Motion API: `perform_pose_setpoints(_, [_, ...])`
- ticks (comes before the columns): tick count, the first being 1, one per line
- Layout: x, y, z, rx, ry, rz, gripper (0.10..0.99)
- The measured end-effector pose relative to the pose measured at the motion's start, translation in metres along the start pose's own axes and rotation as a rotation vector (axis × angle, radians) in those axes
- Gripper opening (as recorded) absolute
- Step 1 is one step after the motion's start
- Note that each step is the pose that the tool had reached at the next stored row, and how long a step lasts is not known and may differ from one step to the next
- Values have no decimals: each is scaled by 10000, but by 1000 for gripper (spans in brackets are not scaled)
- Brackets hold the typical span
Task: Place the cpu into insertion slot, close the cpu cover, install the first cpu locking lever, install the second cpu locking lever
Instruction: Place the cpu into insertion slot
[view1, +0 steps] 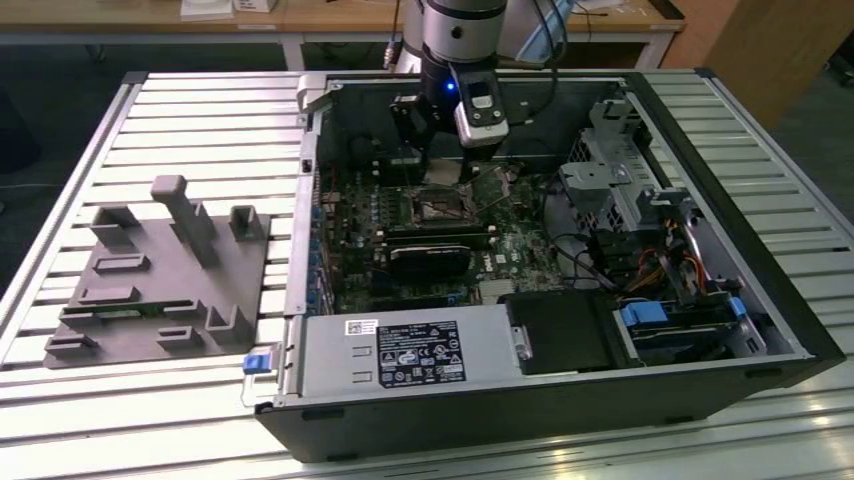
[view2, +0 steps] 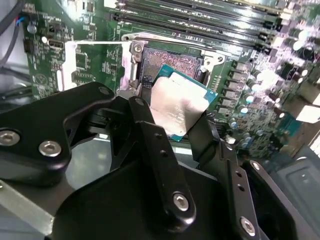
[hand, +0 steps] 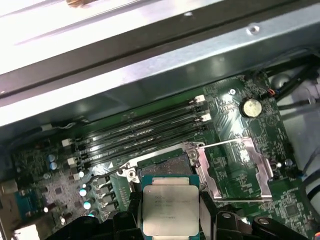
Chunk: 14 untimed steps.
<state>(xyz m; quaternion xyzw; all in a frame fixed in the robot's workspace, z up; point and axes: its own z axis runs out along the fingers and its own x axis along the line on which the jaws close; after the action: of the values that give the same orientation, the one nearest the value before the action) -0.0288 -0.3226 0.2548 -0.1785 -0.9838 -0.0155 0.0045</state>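
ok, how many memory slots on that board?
4 memory slots, side by side in the first wrist view, between the case wall and the insertion slot, and more on its other side. The cpu held in the gripper seems to hide none.

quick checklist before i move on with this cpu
1. Grip: gripper shut on the cpu by two opposite edges: ok.
2. The cpu cover swung open, off the insertion slot: ok.
3. Slot bare: the visible part is, the rest is hidden behind the chip: cannot tell.
4. Chip seated in the slot: not ok, it is in the gripper, off the slot.
5. Chip square with the slot: cannot tell.
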Motion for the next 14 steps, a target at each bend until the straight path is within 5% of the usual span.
perform_pose_setpoints(14, [0,0,9,-28,-56,1934,541])
